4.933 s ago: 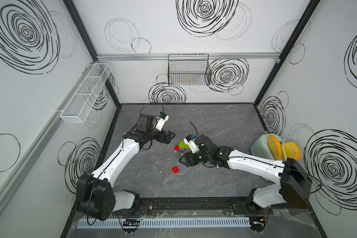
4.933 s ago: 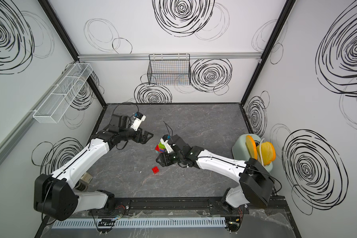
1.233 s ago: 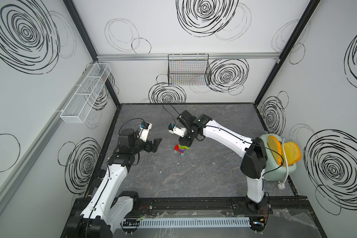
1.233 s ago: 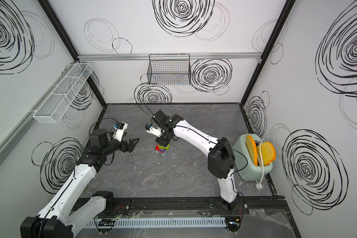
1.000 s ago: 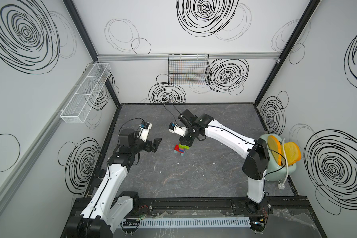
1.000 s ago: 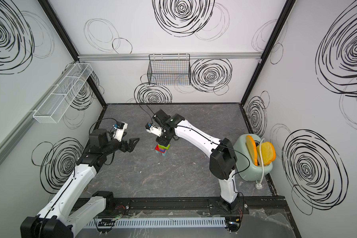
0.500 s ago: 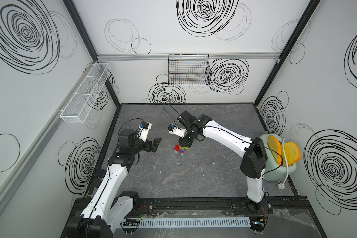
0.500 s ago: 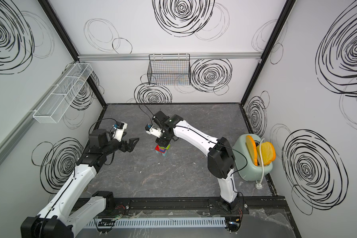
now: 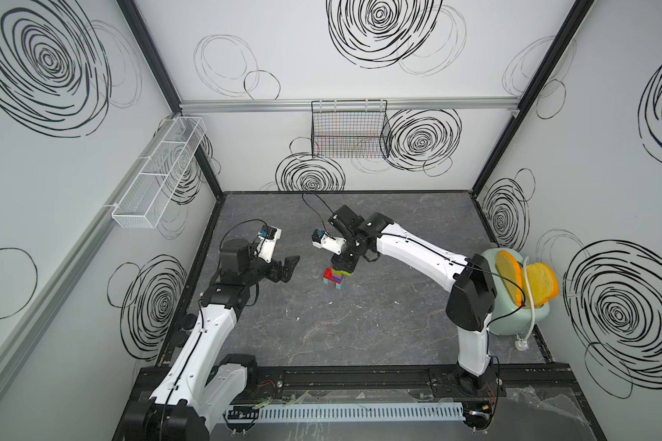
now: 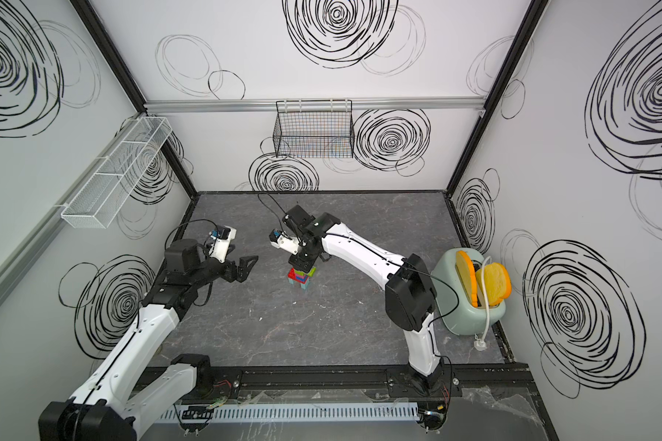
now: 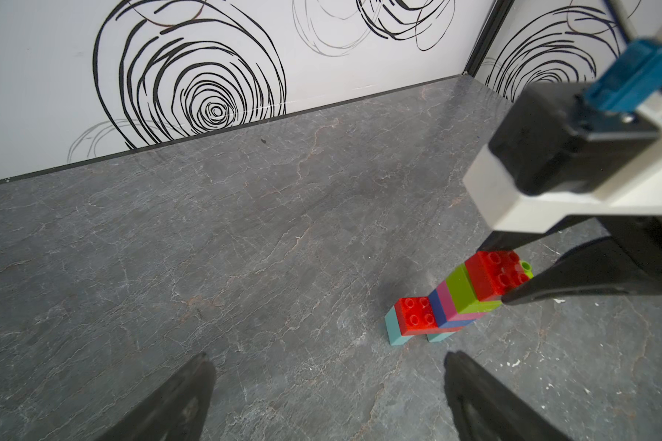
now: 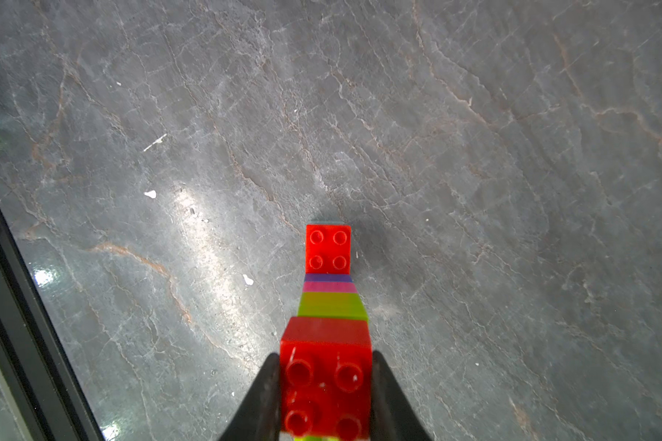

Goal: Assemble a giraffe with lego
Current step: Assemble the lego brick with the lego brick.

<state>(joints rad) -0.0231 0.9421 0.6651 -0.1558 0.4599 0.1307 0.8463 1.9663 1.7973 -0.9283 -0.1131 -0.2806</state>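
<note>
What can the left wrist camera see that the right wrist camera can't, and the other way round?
Only the left wrist view shows the swirly wall, the open left gripper and the giraffe from the side. Only the right wrist view shows the black edge beside the table, looking straight down the neck. Both show the right gripper shut on the top red brick, and the red body brick.

The giraffe (image 9: 335, 277) stands upright on cyan legs; red body; blue-pink-lime neck; red studded brick topmost.
</note>
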